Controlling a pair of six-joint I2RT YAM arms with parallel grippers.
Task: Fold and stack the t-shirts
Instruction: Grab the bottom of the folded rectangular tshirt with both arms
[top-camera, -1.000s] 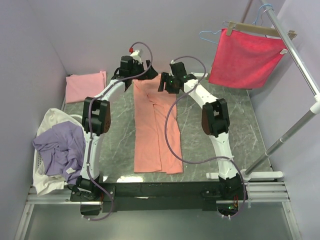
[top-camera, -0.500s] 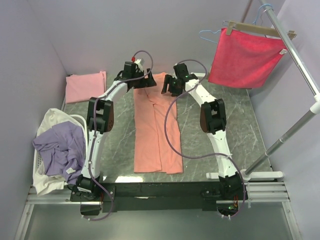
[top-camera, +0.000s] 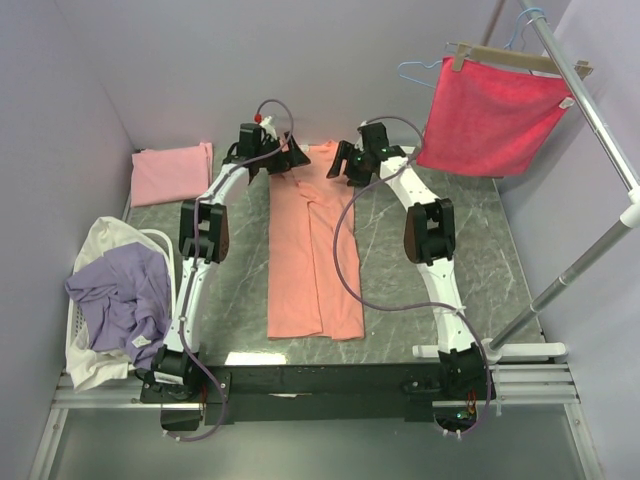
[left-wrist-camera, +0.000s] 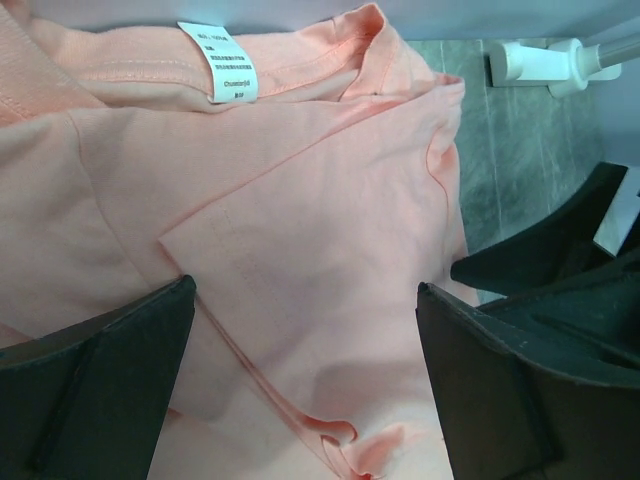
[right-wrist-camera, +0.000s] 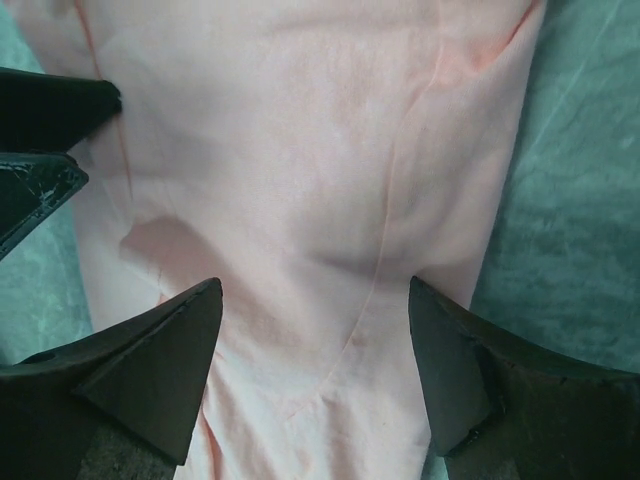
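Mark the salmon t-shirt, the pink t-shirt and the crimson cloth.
salmon t-shirt (top-camera: 308, 272): top external view, middle of its folded body.
pink t-shirt (top-camera: 168, 176): top external view, centre of its top face.
crimson cloth (top-camera: 490, 115): top external view, middle of the hanging panel.

The top view looks down from high behind the arm bases (top-camera: 175, 385), covering the whole bench (top-camera: 500, 250) and the back wall (top-camera: 250, 60). Each wrist view looks close down between its own jaws onto the shirt (top-camera: 312, 250). All three share the shirt's far end, near the wall.
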